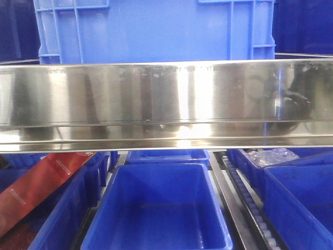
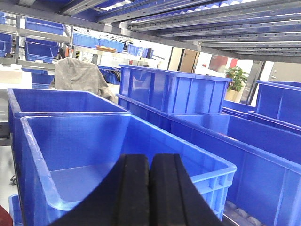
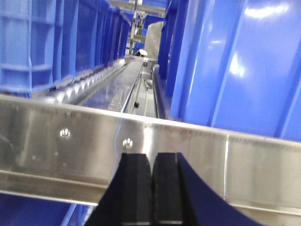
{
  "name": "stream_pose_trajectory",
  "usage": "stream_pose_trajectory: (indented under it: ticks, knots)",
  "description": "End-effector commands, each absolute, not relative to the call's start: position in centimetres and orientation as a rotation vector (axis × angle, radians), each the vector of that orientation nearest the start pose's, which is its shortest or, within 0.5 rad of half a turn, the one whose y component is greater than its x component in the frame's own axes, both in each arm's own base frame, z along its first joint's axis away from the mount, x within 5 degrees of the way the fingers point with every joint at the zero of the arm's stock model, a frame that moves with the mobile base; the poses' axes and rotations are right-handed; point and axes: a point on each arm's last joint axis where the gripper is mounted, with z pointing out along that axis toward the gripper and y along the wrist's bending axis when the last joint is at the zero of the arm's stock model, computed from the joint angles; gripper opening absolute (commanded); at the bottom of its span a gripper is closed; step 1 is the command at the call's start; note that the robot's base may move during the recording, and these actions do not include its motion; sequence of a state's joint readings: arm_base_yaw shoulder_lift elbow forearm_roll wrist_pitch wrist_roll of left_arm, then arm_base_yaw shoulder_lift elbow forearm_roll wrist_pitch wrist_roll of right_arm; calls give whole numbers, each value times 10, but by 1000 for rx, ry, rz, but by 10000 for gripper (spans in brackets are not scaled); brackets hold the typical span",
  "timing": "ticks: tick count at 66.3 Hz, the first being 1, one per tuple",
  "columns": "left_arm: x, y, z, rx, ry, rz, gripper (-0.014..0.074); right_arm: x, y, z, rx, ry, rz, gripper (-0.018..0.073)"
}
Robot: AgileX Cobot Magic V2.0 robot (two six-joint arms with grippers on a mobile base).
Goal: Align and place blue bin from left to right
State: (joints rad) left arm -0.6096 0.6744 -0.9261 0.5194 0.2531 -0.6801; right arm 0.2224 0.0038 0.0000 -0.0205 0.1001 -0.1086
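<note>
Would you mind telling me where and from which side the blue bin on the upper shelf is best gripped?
Probably at the blue bin's upper corners, where raised rib grids give something to catch; the wall between them is smooth and flat. Come from the front, above the steel rail that hides its base. It is wide, so one hand per corner seems wise. Both the left gripper and right gripper are shut now.

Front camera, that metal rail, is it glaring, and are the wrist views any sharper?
Front view: the steel rail shows bright vertical glare streaks, below the blue bin. Left wrist view: fairly sharp, windows behind blown out, left gripper dark. Right wrist view: soft blur, highlights on the blue walls, right gripper silhouetted.
</note>
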Motion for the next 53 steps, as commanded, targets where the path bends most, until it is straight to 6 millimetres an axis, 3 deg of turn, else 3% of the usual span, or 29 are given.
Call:
stream_pose_trajectory:
  ticks: [1, 53]
  knots:
    - [106, -62, 446, 235, 1436, -556, -111, 55, 12, 209, -256, 1509, 75, -79]
    - [106, -62, 446, 235, 1436, -556, -111, 55, 12, 209, -256, 1507, 76, -79]
